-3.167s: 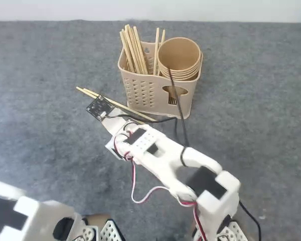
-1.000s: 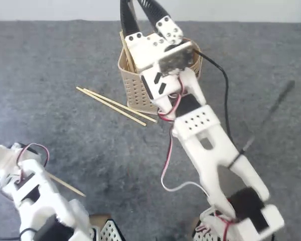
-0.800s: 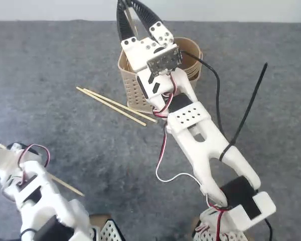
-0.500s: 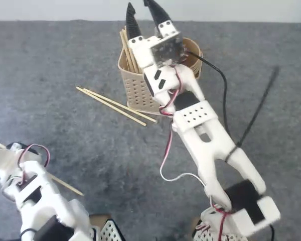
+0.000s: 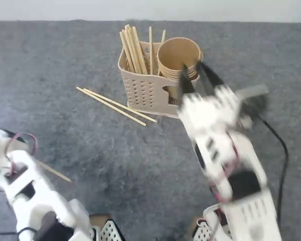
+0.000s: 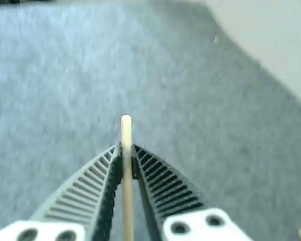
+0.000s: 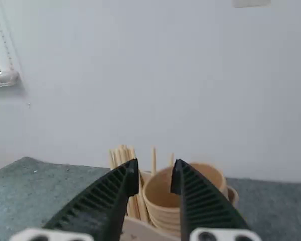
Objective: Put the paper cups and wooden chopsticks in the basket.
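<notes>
— As the high camera looks down over the table, where do the task's things sit?

— The basket (image 5: pixel 143 93) stands on the grey carpet (image 5: pixel 50 60). A stack of paper cups (image 5: pixel 178 52) fills one compartment, and a bundle of chopsticks (image 5: pixel 132 47) stands upright in the one beside it. Two loose chopsticks (image 5: pixel 115 106) lie on the carpet, their nearer ends just beside the basket's foot.

— And the claw there?

— The right gripper (image 5: pixel 191 70), blurred, hovers by the cups with its fingers spread.

— The left wrist view?

— The left gripper (image 6: pixel 125 150) is clenched on a single chopstick (image 6: pixel 126 125), whose tip pokes out past the fingertips, above the carpet.

— And the right wrist view?

— Its fingers stand apart with nothing held. Beyond them are the cups and the upright chopsticks, against a pale wall (image 7: pixel 165 75).
</notes>
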